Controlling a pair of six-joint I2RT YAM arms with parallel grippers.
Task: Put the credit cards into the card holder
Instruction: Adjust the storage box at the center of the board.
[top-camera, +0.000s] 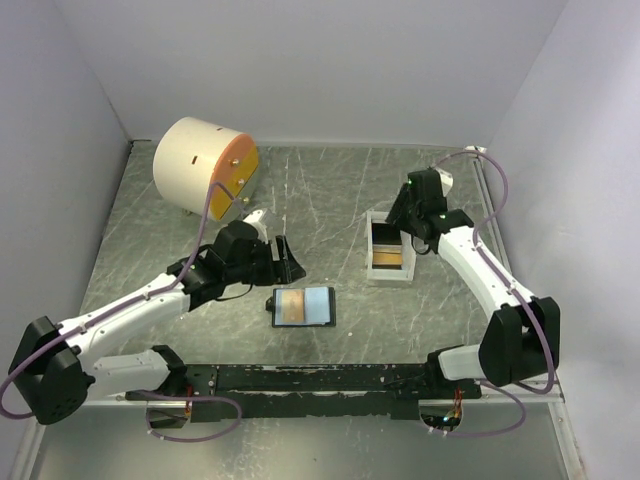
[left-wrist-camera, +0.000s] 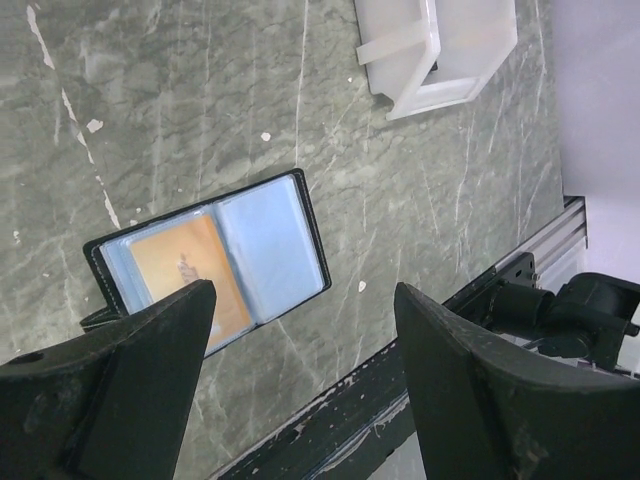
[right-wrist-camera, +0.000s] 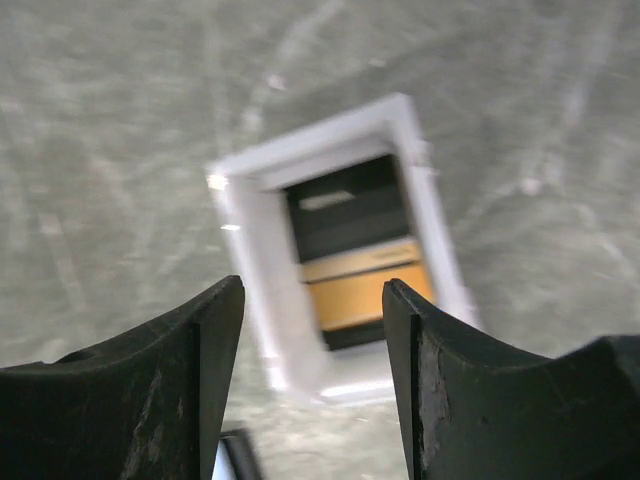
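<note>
at the near middle of the tabletop (top-camera: 330, 190): the card holder (top-camera: 303, 306) lies open and flat, with an orange card (top-camera: 291, 306) in one sleeve; whether the pale blue sleeve beside it holds a card, i cannot tell.
white tray (top-camera: 371, 248): well apart to the right, with a gold-brown card (top-camera: 390, 262) showing inside it.
right gripper (top-camera: 405, 232): above the tray, jaws partly open, nothing held.
left gripper (top-camera: 287, 258): well above the table, near the holder, jaws wide apart, empty.
risk at the pick: the card sits low between close walls — fingers may strike the rim or slip off the thin edge.
risk at the holder: nothing pins it, so a card pushed in could shove it along or flip a flap shut.
</note>
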